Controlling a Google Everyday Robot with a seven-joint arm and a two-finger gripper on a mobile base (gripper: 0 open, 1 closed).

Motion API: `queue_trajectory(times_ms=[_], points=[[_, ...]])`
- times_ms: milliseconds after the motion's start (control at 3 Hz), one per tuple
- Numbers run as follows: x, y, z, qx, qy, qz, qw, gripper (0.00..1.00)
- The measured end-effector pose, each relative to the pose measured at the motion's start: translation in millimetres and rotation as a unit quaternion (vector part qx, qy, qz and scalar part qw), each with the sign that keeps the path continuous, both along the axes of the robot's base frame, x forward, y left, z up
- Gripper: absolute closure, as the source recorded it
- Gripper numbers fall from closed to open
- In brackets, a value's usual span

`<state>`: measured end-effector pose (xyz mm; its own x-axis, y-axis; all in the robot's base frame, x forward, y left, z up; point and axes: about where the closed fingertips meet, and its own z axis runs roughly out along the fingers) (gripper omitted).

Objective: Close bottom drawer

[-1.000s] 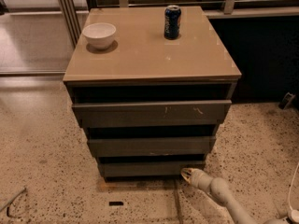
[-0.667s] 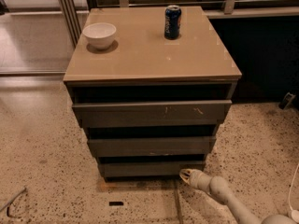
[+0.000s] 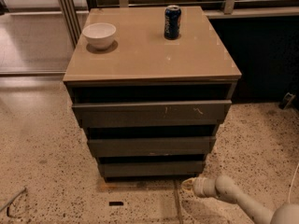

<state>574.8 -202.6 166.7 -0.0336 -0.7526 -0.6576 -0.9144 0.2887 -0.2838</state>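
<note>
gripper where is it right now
In the camera view the gripper sits low, right of centre, just above the floor, near the right end of the bottom drawer.

The tool (image 3: 189, 185) sits low, just off the right front corner of the bottom drawer (image 3: 152, 169); whether they touch cannot be told. Its arm (image 3: 243, 200) is cut off at the picture's lower right corner. Shadow hides every drawer's inside. The can (image 3: 172, 22) near the back edge of the surface (image 3: 154, 55) carries print too blurred to read. A dark floor mark (image 3: 116, 203) is too small to identify.
</note>
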Motion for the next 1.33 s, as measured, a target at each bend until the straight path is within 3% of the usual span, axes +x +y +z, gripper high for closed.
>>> queue_trajectory(times_ms=[333,667,1333], points=[[-5.9,5.3,0.1,0.003,0.010,0.003,0.9999,1.00],[-5.9,5.4,0.1,0.003,0.010,0.004,0.9999,0.81],[-5.9,5.4,0.0,0.003,0.010,0.004,0.9999,0.35]])
